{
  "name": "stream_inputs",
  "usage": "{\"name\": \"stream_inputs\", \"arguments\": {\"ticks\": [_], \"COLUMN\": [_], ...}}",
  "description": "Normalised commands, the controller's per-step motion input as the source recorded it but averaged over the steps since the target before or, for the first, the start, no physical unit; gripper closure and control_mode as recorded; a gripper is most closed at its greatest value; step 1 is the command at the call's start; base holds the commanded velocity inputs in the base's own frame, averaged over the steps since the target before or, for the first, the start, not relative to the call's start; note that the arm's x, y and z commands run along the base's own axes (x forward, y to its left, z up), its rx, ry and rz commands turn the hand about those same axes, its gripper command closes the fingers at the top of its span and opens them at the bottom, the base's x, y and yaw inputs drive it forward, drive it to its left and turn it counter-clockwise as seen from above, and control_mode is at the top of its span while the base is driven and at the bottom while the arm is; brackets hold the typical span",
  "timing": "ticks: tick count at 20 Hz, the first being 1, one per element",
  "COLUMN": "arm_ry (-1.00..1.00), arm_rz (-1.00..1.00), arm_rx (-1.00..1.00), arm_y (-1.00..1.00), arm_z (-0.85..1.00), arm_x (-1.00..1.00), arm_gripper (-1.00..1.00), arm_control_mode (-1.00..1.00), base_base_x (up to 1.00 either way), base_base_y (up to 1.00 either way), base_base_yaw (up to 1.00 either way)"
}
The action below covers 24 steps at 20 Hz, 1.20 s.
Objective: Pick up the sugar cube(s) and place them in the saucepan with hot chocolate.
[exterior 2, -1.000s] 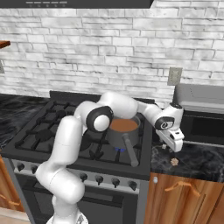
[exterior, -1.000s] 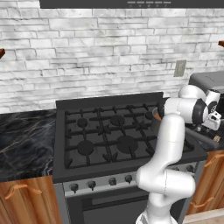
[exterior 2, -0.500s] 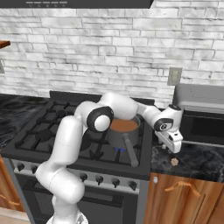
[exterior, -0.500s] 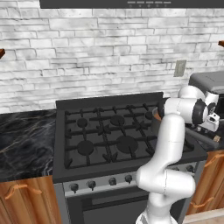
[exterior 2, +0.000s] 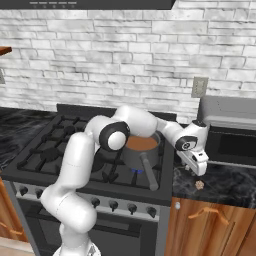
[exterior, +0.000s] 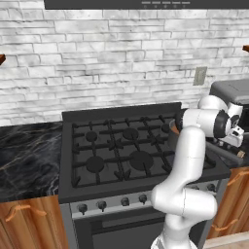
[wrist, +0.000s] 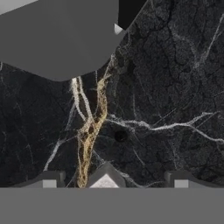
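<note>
Claw poised low over the dark marble counter, right of the stove.

A pale sugar cube is seen between the spread fingertips, so the claw is taken as open and nothing is gripped yet; in the right base view the cube lies just below the claw. The saucepan is left waiting on the stove's back right burner, filled with reddish-brown hot chocolate, handle turned toward the front, near enough for a short carry.

Reaching right, over the counter.
Holding the gripper low beside the saucepan on the stove, just above a small cube.
</note>
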Motion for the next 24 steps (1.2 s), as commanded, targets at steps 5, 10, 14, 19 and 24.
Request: {"name": "stream_inputs", "arguments": {"ticks": [5,10,14,19,24], "arm_ry": [0.00,0.00,-0.01,-0.01,-0.01], "arm_rz": [0.00,0.00,0.00,0.01,0.03], "arm_rx": [0.00,0.00,0.00,0.00,-0.07], "arm_y": [0.00,0.01,0.13,0.43,0.75], "arm_z": [-0.01,0.00,0.30,1.00,1.00], "arm_x": [0.00,0.00,-0.04,-0.25,-0.20], "arm_gripper": [1.00,1.00,1.00,1.00,1.00], "arm_control_mode": [-1.00,-1.00,-1.00,-1.00,-1.00], "base_base_x": [0.00,0.00,0.00,0.00,0.00], "base_base_y": [0.00,0.00,0.00,0.00,0.00], "base_base_yaw": [0.00,0.00,0.00,0.00,0.00]}}
